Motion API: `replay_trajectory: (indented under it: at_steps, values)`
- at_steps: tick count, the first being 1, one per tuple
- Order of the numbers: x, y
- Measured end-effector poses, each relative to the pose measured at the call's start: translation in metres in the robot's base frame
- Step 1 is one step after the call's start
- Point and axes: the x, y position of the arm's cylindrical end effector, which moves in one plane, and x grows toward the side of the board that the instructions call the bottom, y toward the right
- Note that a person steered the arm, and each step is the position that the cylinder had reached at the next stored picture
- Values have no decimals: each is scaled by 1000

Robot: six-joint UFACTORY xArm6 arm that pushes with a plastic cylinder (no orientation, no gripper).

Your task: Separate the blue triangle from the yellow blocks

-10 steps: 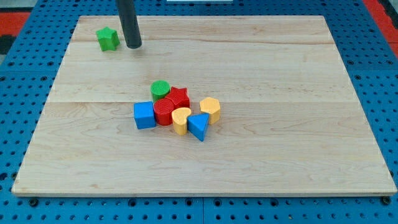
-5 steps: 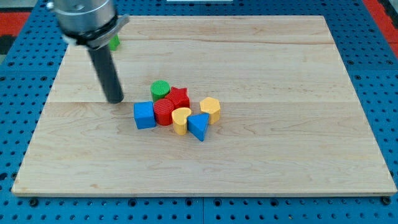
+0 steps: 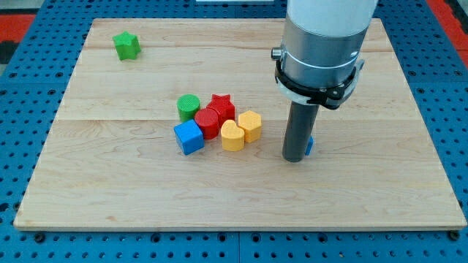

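A robot arm stands over a wooden tabletop [image 3: 409,183], its dark rod planted upright with my tip [image 3: 295,158] resting on the wood to the right of a huddle of coloured blocks. Only a sliver of the blue triangle [image 3: 309,146] shows, peeking out from behind the rod's right side and apparently touching it; most of the block is hidden. It now lies well apart from the two yellow blocks, a yellow heart [image 3: 232,136] and a second yellow block [image 3: 250,125], which sit side by side at the right edge of the cluster. The gap suggests the separation asked for is largely achieved, with the rod standing between triangle and yellows like a fence post.

The rest of the group looks somewhat shifted: a blue cube [image 3: 189,137], a red cylinder [image 3: 208,123], a red star [image 3: 222,107] and a green cylinder [image 3: 189,107] press together left of the yellows, while a green star [image 3: 126,45] sits alone near the top left corner.

The arm's pale housing descends from the top of the view, vertical. The end effector is a plain rod with nothing to open or close; it clamps on nothing.
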Motion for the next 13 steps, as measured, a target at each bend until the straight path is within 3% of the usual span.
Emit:
replay_trajectory:
  at_steps: [2,3,4,6,7,8,9,10,12,13]
  values:
    - [-68,52]
    - [-61,77]
    - [-124,58]
    - [-192,-31]
    - [-232,-31]
    - [-246,9]
    - [-260,-6]
    - [-232,-35]
    - [-245,-108]
    - [-208,-108]
